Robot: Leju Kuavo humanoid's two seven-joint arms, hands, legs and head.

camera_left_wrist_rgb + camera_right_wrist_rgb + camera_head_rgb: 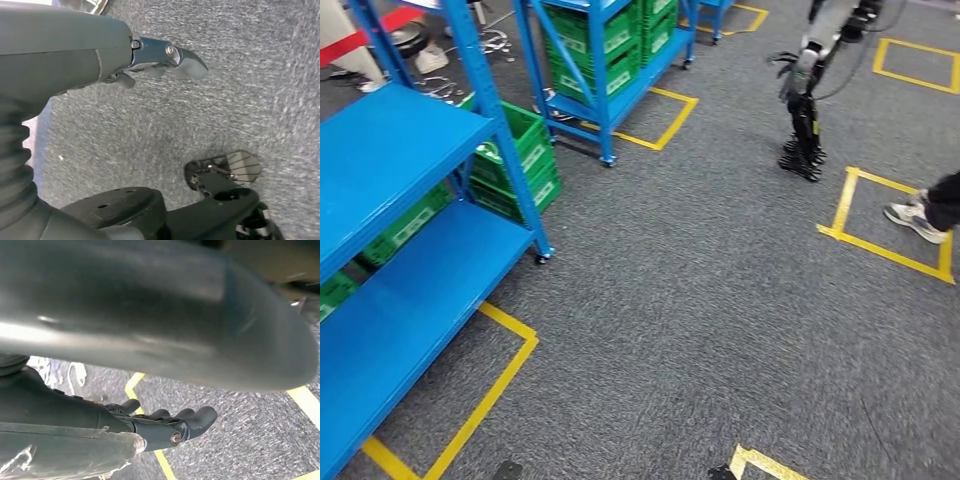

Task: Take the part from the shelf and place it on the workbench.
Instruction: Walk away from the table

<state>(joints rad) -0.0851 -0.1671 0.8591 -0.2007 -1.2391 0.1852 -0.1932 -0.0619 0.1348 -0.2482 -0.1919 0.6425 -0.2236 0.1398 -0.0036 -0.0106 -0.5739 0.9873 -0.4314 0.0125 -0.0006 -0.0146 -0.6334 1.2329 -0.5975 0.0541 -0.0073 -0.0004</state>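
Your left hand (166, 55) and right hand (170, 425) hung slack-fingered, holding nothing; you couldn't make out the part on the blue shelf (388, 150), so its weight and grip point stayed unjudged.

The left hand (158, 60) hangs over the grey carpet floor (245, 90), its dark fingers (188, 62) stretched out straight and close together, holding nothing and touching nothing
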